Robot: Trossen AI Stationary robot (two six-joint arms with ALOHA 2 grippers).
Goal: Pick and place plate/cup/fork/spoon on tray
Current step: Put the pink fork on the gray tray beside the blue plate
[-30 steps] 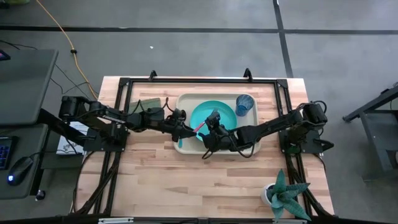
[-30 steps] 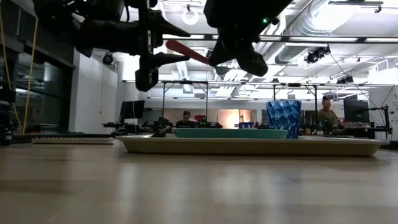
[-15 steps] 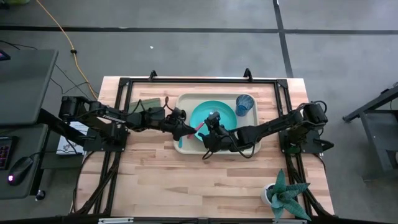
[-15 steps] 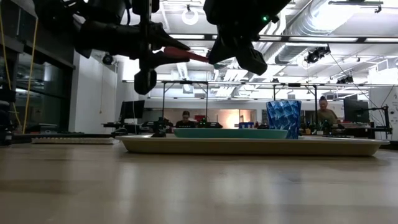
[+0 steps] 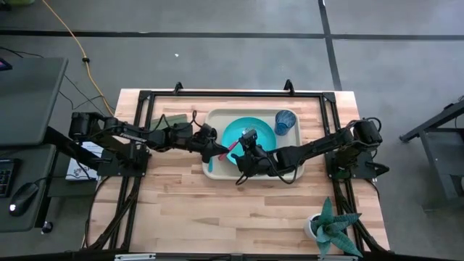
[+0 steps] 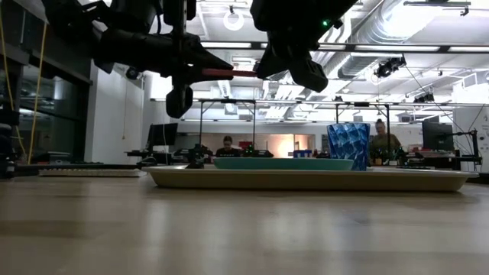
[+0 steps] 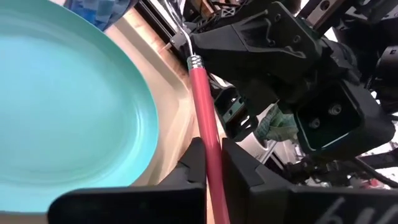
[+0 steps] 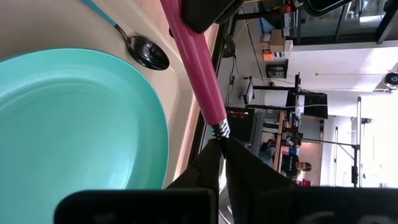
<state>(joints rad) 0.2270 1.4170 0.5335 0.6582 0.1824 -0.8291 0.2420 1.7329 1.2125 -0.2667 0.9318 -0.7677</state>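
Note:
The fork (image 5: 233,147), with a red-pink handle, hangs in the air over the beige tray (image 5: 217,119), between my two grippers. My left gripper (image 5: 221,151) is shut on its handle and my right gripper (image 5: 242,154) is shut on its metal end. The turquoise plate (image 5: 250,130) lies flat on the tray, and the blue cup (image 5: 285,122) stands upright in the tray's far right corner. The spoon (image 8: 146,51), with a light blue handle, lies on the tray floor beside the plate (image 5: 211,165). My left gripper pinches the fork's pink handle (image 7: 210,155) between its two fingers, coming level from the table's left, the handle running on past the fingertips. The fork is lifted clear above the tray, about level (image 6: 229,74). My right gripper pinches the fork's metal neck (image 8: 219,132), just past the end of the pink handle, coming from the table's right. The fork's metal head shows past the fingers. The fork is clear of the tray and the plate.
An olive-green flat rectangle (image 5: 172,121) lies on the table left of the tray. A white pot with a spiky green plant (image 5: 333,226) stands at the near right corner. A black frame (image 5: 235,93) runs round the table's edges. People show in the room beyond.
My left gripper has moved a little toward the table's right and has shut on the fork's handle, which stood between its open fingers before. The fork has tipped from slanting to about level. My right gripper has kept hold of its metal end.

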